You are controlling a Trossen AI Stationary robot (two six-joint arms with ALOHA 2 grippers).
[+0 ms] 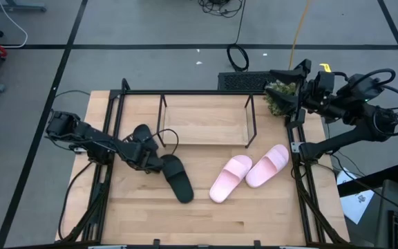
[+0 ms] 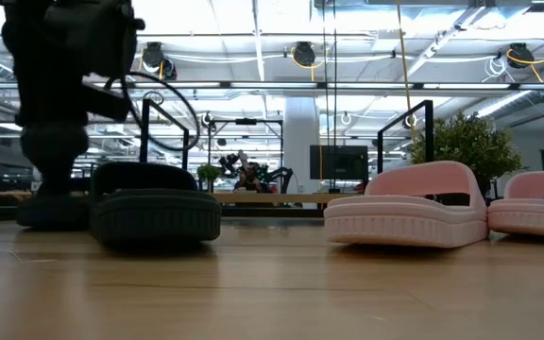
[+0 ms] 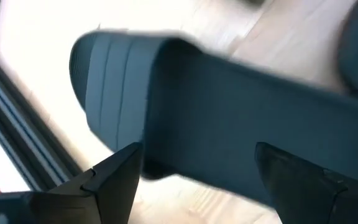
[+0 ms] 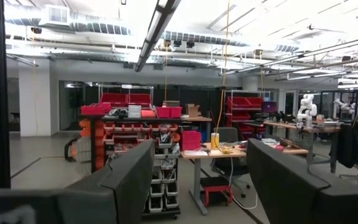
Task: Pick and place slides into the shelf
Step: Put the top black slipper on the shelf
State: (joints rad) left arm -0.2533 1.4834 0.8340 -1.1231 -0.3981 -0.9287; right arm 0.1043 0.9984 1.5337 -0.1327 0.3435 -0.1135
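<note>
One black slide (image 1: 176, 178) lies sole down on the wooden table, slanting toward the near edge; it also shows in the low view (image 2: 154, 206). My left gripper (image 1: 155, 160) is low at the slide's far left end, open, with its fingers above a second black slide. Two pink slides (image 1: 230, 178) (image 1: 267, 164) lie side by side to the right of centre, soles on the table. The shelf (image 1: 206, 119) stands at the far edge, its board bare. My right gripper (image 1: 285, 83) is open and raised beyond the far right corner. The second black slide lies beside the first. My left gripper comes at this black slide steeply from the table's left. Both fingers are over the slide, along the same long side. I cannot tell whether either touches it. The slide lies flat on the table.
A small green plant (image 1: 280, 95) stands just past the table's far right corner, under my right arm. Black metal rails (image 1: 109, 159) run along the table's left and right sides. Bare wood lies in front of the slides toward the near edge (image 1: 206, 221).
</note>
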